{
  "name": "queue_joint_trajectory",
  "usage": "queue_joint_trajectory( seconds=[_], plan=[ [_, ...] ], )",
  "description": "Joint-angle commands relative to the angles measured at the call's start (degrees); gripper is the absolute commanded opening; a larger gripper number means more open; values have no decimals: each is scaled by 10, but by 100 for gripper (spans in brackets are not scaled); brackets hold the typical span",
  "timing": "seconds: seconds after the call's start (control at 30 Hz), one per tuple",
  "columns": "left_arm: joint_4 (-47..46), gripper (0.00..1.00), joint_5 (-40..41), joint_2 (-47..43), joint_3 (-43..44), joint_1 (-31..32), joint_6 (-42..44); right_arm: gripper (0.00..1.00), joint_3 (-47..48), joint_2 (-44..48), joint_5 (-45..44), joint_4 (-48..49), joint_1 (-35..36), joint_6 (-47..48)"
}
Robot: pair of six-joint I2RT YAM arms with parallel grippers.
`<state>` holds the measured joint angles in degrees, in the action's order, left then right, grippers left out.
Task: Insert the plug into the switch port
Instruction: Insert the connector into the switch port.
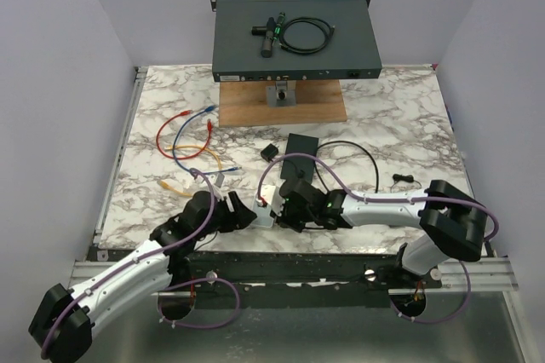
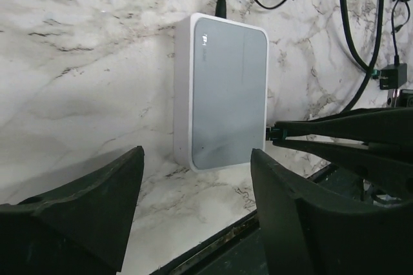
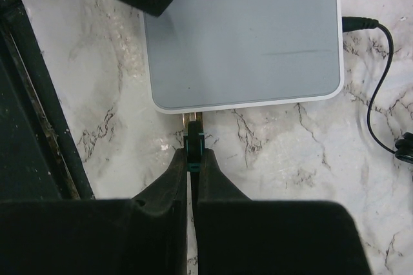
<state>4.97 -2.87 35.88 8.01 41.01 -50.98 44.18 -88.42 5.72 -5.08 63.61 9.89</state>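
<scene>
The switch (image 3: 242,36) is a small white box with a grey top, lying flat on the marble near the table's front edge. My right gripper (image 3: 193,159) is shut on the plug (image 3: 194,141), a black and green connector. The plug's clear tip meets the switch's near side; how deep it sits is hidden. In the left wrist view the switch (image 2: 226,94) lies just beyond my left gripper (image 2: 197,191), which stands open with only marble between its fingers. The right fingers (image 2: 342,134) reach in from the right. From above, both grippers (image 1: 247,212) (image 1: 277,211) flank the switch (image 1: 264,212).
A black power lead (image 3: 377,62) runs from the switch's far end. A dark rack unit (image 1: 294,39) sits on a wooden stand (image 1: 281,107) at the back. Coloured patch cables (image 1: 187,137) lie at the left, a black adapter (image 1: 300,146) in the middle. The table's front rail (image 3: 39,113) is close.
</scene>
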Motion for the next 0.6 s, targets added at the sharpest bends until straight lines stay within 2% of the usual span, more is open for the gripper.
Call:
queue_joint_trajectory(
  seconds=[0.0,0.07,0.17,0.3,0.43,0.57],
  plan=[
    [85,68,69,-22,35,2,-8,1,8,8,12,-29,-5,16],
    [103,69,78,-29,48,1,-7,1,14,-5,15,-38,-5,18],
    [127,69,82,-42,68,1,-3,13,21,-23,14,-42,-5,21],
    [170,70,89,-69,95,1,2,34,28,-24,8,-45,-5,25],
    [196,72,89,-104,116,1,21,49,40,-8,-31,-49,-5,26],
    [223,77,90,-133,140,0,33,56,61,13,-84,-53,-5,30]
  ],
)
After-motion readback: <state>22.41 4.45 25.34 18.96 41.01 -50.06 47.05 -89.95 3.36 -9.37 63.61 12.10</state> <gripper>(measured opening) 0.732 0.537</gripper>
